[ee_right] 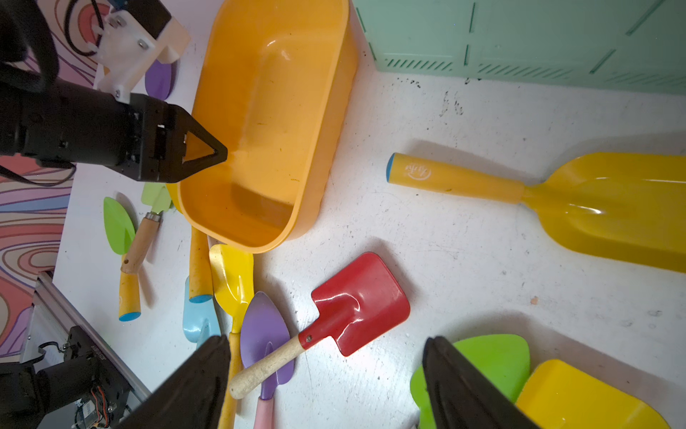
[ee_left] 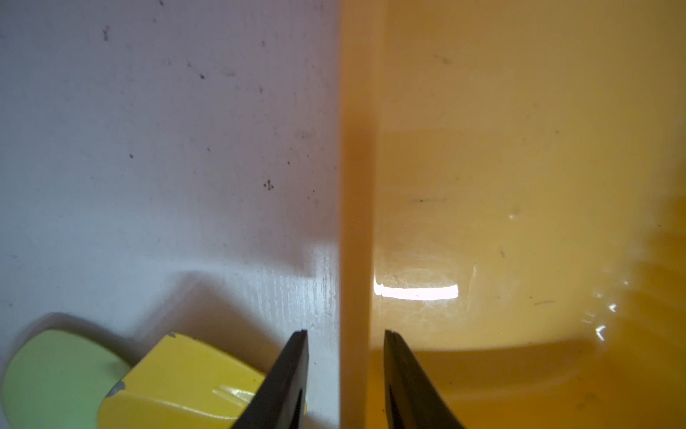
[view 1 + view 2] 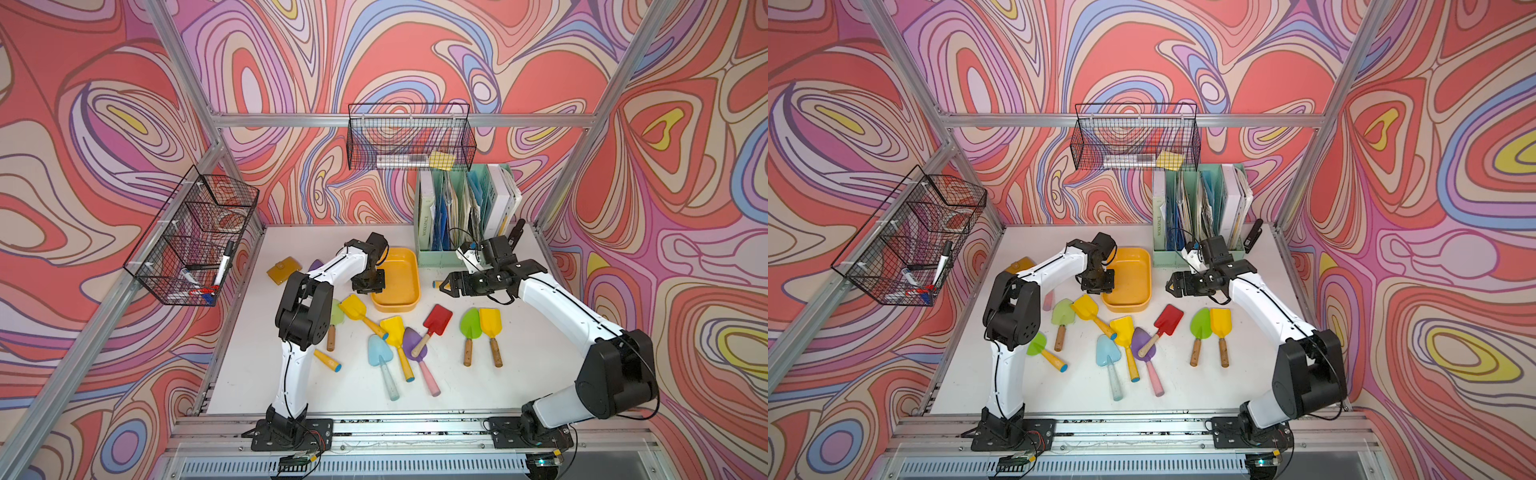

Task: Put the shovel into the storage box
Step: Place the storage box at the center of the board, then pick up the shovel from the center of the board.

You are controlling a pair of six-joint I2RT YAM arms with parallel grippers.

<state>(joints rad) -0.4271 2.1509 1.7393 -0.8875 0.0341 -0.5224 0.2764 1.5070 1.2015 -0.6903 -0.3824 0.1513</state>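
**Top views.** In both top views the storage box (image 3: 397, 251) stands toward the back of the tabletop (image 3: 532, 365), and you can see 0 shovels in it. By my reading nothing has been placed yet and the whole job is left.

- The box's long axis runs from the front edge toward the back wall.
- The left end effector (image 3: 369, 290) hangs at its left rim.
- The right end effector (image 3: 444, 286) hovers just right of the box, aimed at it.
- The nearest yellow shovel (image 3: 352, 306) lies just beside the box's near-left corner, with its blade toward the far left and its handle toward the near right.
- The red shovel (image 3: 437, 319) points its blade to the far right, and its wooden handle lies across a purple trowel (image 3: 415, 341).

**Left wrist.** The 2 jaws of the left end effector (image 2: 345, 332) stand partly open astride the box rim (image 2: 354, 185), 1 outside and 1 inside. A gap shows on each side, so they grip nothing. The yellow blade (image 2: 178, 379) lies just outside the rim.

**Right wrist.** The right end effector (image 1: 326, 340) is spread wide and empty, above the red shovel (image 1: 360, 301). The box (image 1: 334, 130) shows a bare floor. A lone yellow shovel (image 1: 601, 211) lies near it, its capped handle end toward the box and its blade away.
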